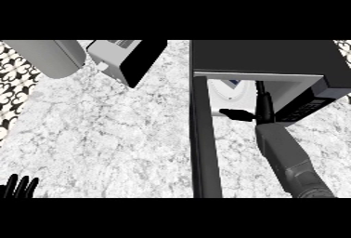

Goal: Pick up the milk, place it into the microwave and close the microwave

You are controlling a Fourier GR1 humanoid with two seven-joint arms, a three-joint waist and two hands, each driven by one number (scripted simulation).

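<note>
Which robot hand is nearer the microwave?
Right. The right robot hand reaches into the open microwave, beside the milk. The left robot hand rests at the lower left edge, far across the counter.

One microwave [274, 58], two hands [264, 104] [19, 186]

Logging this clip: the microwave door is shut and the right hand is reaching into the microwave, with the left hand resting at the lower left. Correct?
Not quite. The head view shows the microwave door open; the right hand reaches into the microwave, and the left hand rests lower left.
</note>
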